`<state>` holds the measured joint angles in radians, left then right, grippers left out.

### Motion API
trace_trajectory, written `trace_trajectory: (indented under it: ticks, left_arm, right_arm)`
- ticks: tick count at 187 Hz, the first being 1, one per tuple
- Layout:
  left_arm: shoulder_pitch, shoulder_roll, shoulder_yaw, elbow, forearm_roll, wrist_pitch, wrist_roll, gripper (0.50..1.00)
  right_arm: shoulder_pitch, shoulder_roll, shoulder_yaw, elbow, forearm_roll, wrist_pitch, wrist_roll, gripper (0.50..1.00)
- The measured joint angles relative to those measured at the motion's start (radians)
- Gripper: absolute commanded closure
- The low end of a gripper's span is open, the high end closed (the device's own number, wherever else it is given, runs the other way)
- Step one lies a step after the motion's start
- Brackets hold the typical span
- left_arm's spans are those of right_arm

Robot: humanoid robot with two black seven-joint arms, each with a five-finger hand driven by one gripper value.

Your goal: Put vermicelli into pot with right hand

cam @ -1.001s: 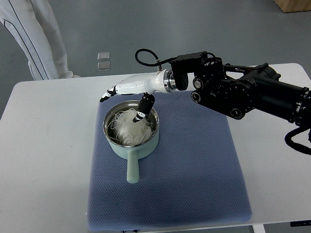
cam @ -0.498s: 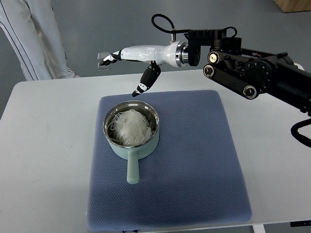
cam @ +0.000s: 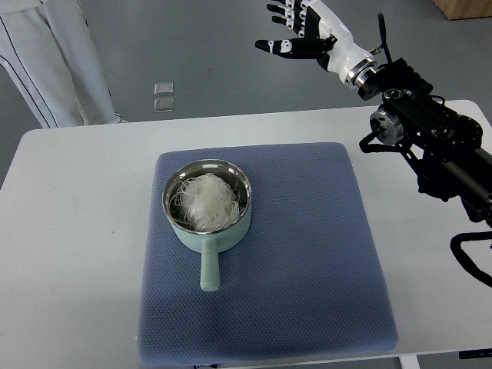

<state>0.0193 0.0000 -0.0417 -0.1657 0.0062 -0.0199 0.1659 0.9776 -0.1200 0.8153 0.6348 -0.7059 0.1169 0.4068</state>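
A pale green pot (cam: pixel 207 231) with a steel inside and a short handle stands on the blue mat (cam: pixel 300 254), left of its middle. A tangle of white vermicelli (cam: pixel 204 201) fills the pot. My right hand (cam: pixel 296 29) is raised far above and behind the table, at the top of the picture, well away from the pot. Its fingers are spread and hold nothing. Its black arm (cam: pixel 430 138) comes in from the right edge. The left arm does not show.
The mat lies on a white table (cam: pixel 69 231). A person in white trousers (cam: pixel 54 61) stands beyond the table's far left corner. Grey floor lies behind, with a small pale plate (cam: pixel 163 96) on it.
My right hand has lifted from just above the pot, swung up and to the right, and now sits high behind the table. The vermicelli stays in the pot.
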Motion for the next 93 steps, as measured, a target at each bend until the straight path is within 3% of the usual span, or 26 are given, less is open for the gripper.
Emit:
trace_trajectory:
  ticks: [45,93]
  left_arm:
    - [0.000,0.000,0.000,0.000,0.000,0.000,0.000,0.500]
    - [0.000,0.000,0.000,0.000,0.000,0.000,0.000,0.500]
  right_arm:
    - [-0.126,0.000,0.020,-0.042,0.347,-0.081,0.003,0.572]
    - [-0.173,0.008,0.021,-0.068,0.563,-0.097,0.026,0.572]
